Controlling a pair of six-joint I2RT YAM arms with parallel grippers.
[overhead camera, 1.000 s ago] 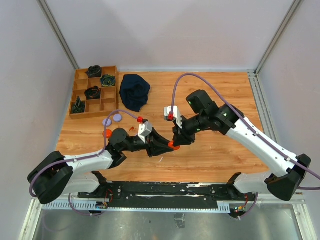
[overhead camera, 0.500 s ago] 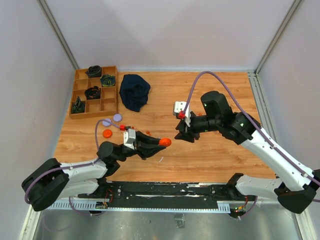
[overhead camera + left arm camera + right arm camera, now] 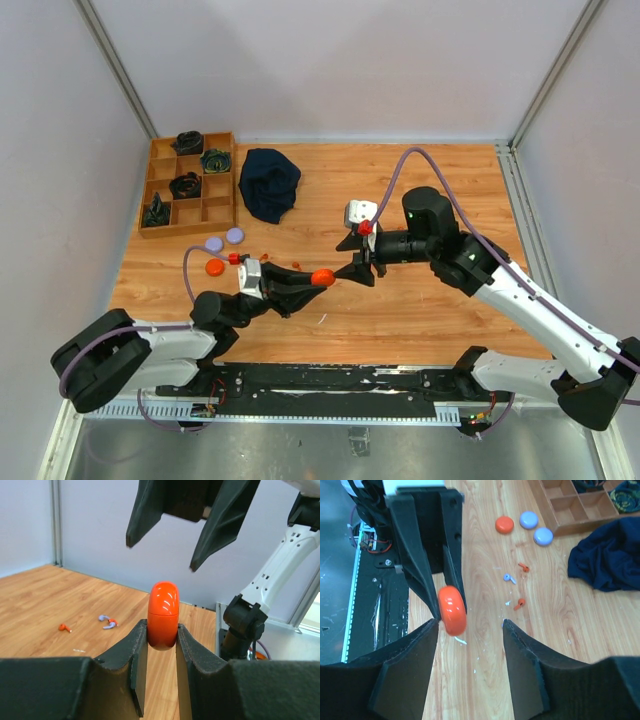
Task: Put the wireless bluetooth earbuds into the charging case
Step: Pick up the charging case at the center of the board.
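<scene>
The orange charging case (image 3: 163,612) is pinched on edge by the left gripper (image 3: 312,280), raised over the middle of the table (image 3: 430,315). The right gripper (image 3: 470,623) is held spread just beside it, with nothing gripped. The earbuds (image 3: 519,603) are seen lying loose on the wood, on both sides of the middle.

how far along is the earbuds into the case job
Done: the orange charging case is off the table, pinched on edge in the left gripper; its lid looks shut. In hand: the right gripper hangs open close to the case, holding nothing. Left: several earbuds, some orange and some lavender, lie loose on the table, none inserted.
</scene>
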